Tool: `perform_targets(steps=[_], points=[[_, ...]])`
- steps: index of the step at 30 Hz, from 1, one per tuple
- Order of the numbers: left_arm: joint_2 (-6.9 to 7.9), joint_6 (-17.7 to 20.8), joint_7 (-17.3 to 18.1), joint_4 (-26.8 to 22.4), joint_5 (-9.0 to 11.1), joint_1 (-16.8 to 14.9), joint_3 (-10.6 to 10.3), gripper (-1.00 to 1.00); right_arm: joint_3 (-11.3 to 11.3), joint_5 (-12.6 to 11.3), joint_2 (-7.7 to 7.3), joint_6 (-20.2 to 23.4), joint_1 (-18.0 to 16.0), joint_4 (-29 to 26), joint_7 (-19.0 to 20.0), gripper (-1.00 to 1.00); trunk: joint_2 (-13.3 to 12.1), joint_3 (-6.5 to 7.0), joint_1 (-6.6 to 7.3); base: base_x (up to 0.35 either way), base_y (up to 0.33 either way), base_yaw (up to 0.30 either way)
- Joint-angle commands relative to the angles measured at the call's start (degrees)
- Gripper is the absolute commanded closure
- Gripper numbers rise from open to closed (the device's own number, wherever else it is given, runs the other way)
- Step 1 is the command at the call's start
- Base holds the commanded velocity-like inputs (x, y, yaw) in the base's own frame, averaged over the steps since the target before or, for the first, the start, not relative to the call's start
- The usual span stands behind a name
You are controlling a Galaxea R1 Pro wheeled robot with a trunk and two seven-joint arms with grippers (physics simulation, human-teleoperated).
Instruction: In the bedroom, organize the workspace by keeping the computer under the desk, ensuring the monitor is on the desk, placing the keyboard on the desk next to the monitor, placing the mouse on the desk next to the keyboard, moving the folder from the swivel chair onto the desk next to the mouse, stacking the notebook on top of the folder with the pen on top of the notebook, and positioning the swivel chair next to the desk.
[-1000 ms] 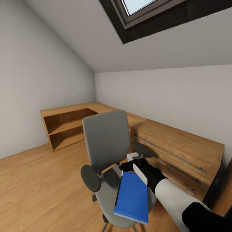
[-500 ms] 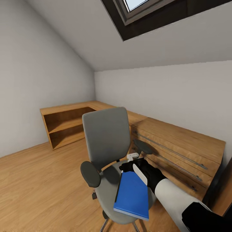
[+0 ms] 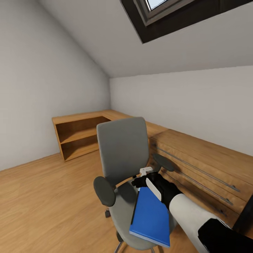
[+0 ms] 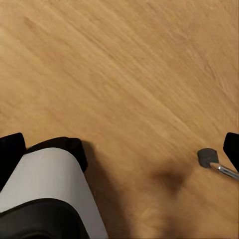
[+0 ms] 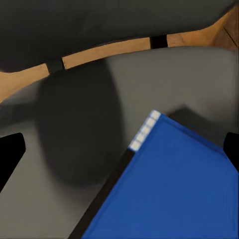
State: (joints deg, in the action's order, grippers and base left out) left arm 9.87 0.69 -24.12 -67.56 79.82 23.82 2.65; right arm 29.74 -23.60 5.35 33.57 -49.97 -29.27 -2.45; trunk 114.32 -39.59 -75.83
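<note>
The grey swivel chair [image 3: 121, 151] stands in the middle of the wood floor, its back towards the far wall. The bright blue folder [image 3: 151, 216] lies tilted on its seat, with the near end past the seat's front edge. My right gripper [image 3: 142, 180] hovers at the folder's far end. In the right wrist view the right gripper [image 5: 119, 152] stands open, its black fingertips [image 5: 10, 154] wide apart over the folder's [image 5: 169, 189] pale-stripped corner and the grey seat [image 5: 74, 129]. My left gripper [image 4: 119, 152] is open over bare floor.
A low oak shelf unit [image 3: 79, 135] fills the far corner, and an oak drawer unit [image 3: 200, 165] runs along the right wall just behind the chair. A skylight [image 3: 168, 10] sits in the sloped ceiling. A chair caster [image 4: 208, 157] shows near my left gripper.
The whole picture has shifted to the right, so the camera has moved. The folder keeps the same place relative to the chair, but my right gripper is a little further left relative to both.
</note>
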Motion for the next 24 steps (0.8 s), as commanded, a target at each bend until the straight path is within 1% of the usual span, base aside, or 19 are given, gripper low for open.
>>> perform_targets(steps=[1, 3, 8, 19, 24], points=[[-0.03, 0.0, -0.2, 0.1, 0.2, 0.0, 0.0, -1.0, 0.2, -0.4, 0.23, 1.4, -1.4, 3.8, -0.8, -1.0, 0.0, -0.05, -0.02, 0.174, 0.0, 0.006], [-0.02, 0.0, -0.3, 0.2, 0.2, 0.0, 0.0, -1.0, 0.2, -0.3, 0.44, 1.6, -2.0, 6.1, -0.9, -1.0, 0.0, -0.05, -0.02, 0.1, 0.0, 0.004], [0.02, 0.2, -0.3, 0.2, 0.4, 0.0, 0.0, -1.0, 0.2, -0.3, 0.59, 1.7, -2.5, 8.2, -1.0, -1.0, 0.0, -0.05, -0.02, 0.053, 0.0, 0.002], [-0.08, -0.1, -0.3, 0.3, 0.3, 0.0, -0.1, -1.0, 0.3, -0.3, 0.42, 1.7, -3.3, 10.1, -1.1, -1.0, 0.0, -0.05, -0.02, 0.014, 0.0, 0.0], [-0.16, -0.3, -0.4, 0.3, 0.1, 0.1, -0.1, -1.0, 0.3, -0.3, 0.57, 1.6, -3.4, 10.2, -1.1, -1.0, 0.0, -0.05, -0.02, 0.174, 0.0, 0.0]])
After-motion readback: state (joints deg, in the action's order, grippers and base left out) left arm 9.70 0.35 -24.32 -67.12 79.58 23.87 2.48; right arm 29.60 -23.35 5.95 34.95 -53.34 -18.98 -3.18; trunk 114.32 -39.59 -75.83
